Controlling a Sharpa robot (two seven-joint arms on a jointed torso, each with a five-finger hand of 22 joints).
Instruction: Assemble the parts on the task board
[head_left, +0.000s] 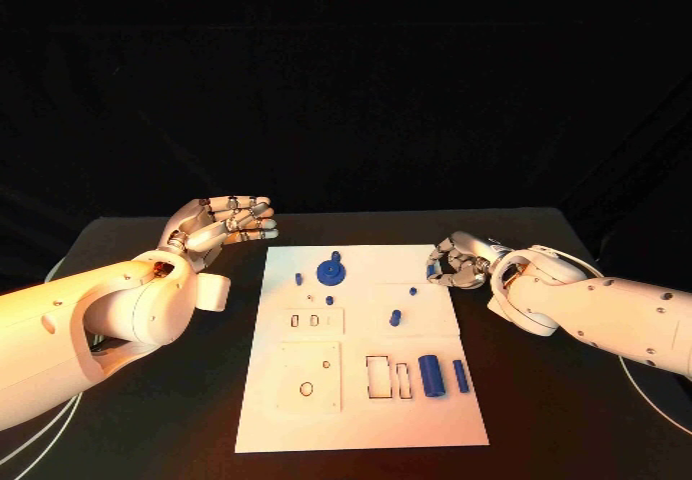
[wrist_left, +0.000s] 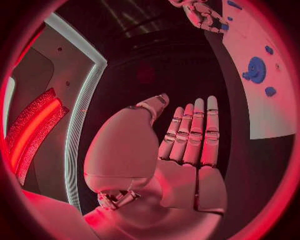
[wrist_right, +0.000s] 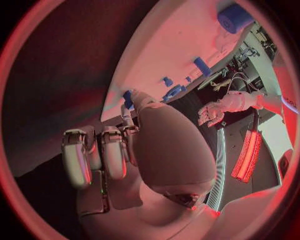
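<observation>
Task board (head_left: 361, 400): lying flat in the middle of the black worktop (head_left: 562, 420), long side running away from the robot; reachable from both sides, presumably why centred between the arms.
Parts on the board: a round blue disc with a peg (head_left: 330, 270) near the far end; small blue studs (head_left: 330, 299) just beside it; a short blue peg (head_left: 395, 318) mid-board; a thick blue cylinder (head_left: 431, 376) and a slimmer blue bar (head_left: 462, 375) side by side toward the near right, next to the rectangular slots (head_left: 378, 377). Probably laid loose close to their sockets, awaiting insertion.
Left hand (head_left: 219, 225): off the board's far left corner, raised clear of the worktop; fingers straight and side by side in the left wrist view, thumb apart, palm bare; holding nothing, released.
Right hand (head_left: 462, 262): at the board's right edge near the far end, fingers curled in toward the thumb; a small blue piece (wrist_right: 128, 98) visible at the fingertips in the right wrist view, but grasped or merely behind them: cannot tell.
Step in hand: likely a pick or placement by the right hand at the far right edge, left waiting aside.
</observation>
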